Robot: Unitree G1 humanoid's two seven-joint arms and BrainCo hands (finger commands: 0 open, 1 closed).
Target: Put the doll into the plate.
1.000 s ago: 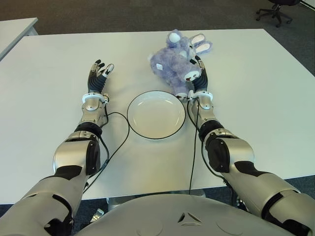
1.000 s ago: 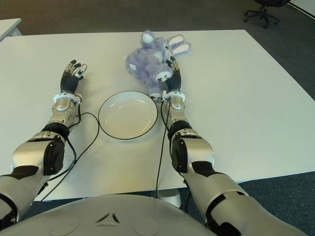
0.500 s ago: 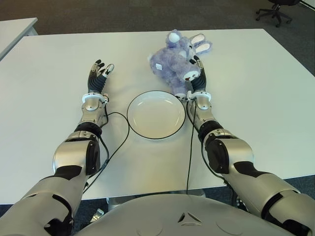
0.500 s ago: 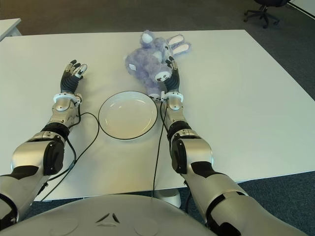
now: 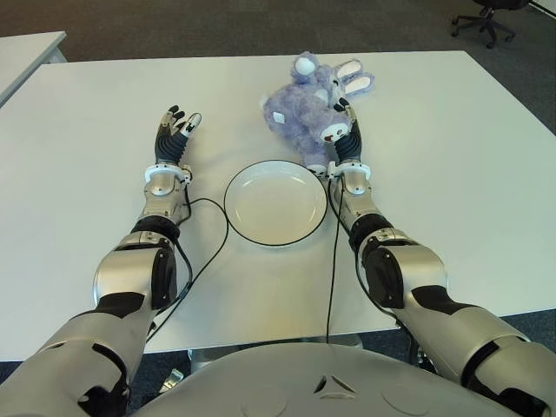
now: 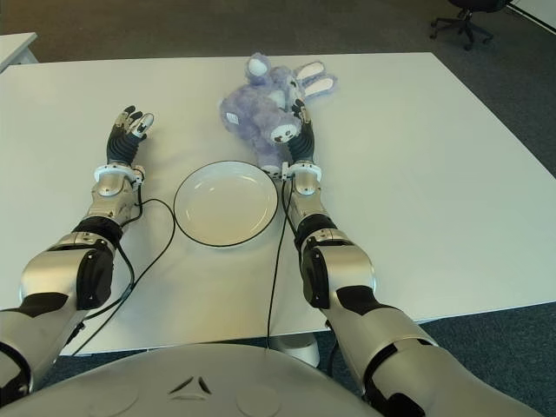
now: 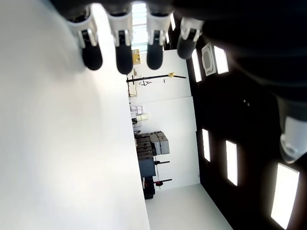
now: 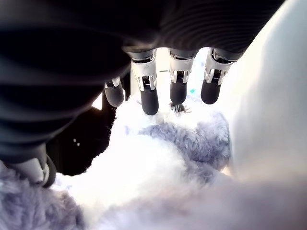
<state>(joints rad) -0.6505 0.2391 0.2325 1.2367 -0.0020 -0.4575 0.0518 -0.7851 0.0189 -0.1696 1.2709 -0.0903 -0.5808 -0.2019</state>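
Note:
A purple plush bunny doll [image 5: 304, 109] lies on the white table [image 5: 452, 174], just beyond the far right rim of the empty white plate [image 5: 275, 202]. My right hand [image 5: 344, 132] stretches flat along the doll's right side, its fingers [image 8: 149, 98] straight and laid against the fur without closing on it. To the left of the plate is my left hand [image 5: 175, 129], with its fingers [image 7: 123, 57] spread above the bare table and holding nothing.
Black cables [image 5: 208, 243] run from both wrists along the plate's sides toward the near table edge. Another table [image 5: 26, 52] stands at the far left, and an office chair [image 5: 486, 17] at the far right, beyond the table.
My right hand has slid slightly left, pressing closer against the doll. The left hand and the plate have not moved.

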